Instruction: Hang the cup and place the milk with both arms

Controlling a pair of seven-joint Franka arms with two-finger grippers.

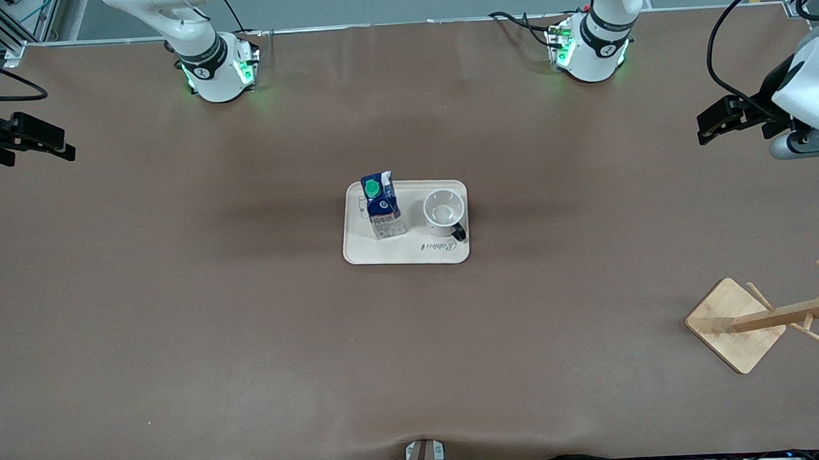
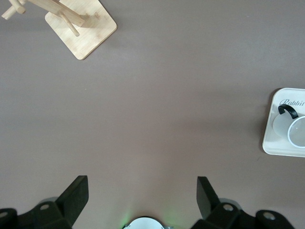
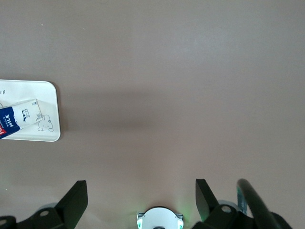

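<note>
1. Cup [image 1: 444, 211] stands upright, mouth up, on the cream tray [image 1: 410, 254] at the middle of the table, at the tray's end toward the left arm; its black handle points toward the tray's front-camera edge.
2. Milk [image 1: 382, 205] stands upright beside it, at the tray's end toward the right arm; the two sit close but apart.
3. Left gripper [image 1: 712, 121] hangs over the table's edge at the left arm's end, fingers spread, holding nothing; it is the nearer one to the cup and to the wooden rack [image 1: 766, 318] in the corner nearest the front camera.
4. Right gripper [image 1: 60, 145] hangs over the table's edge at the right arm's end, fingers spread and empty; the milk lies on its side of the tray.
5. Judgement: each arm must reach inward toward the tray; neither has begun.
</note>
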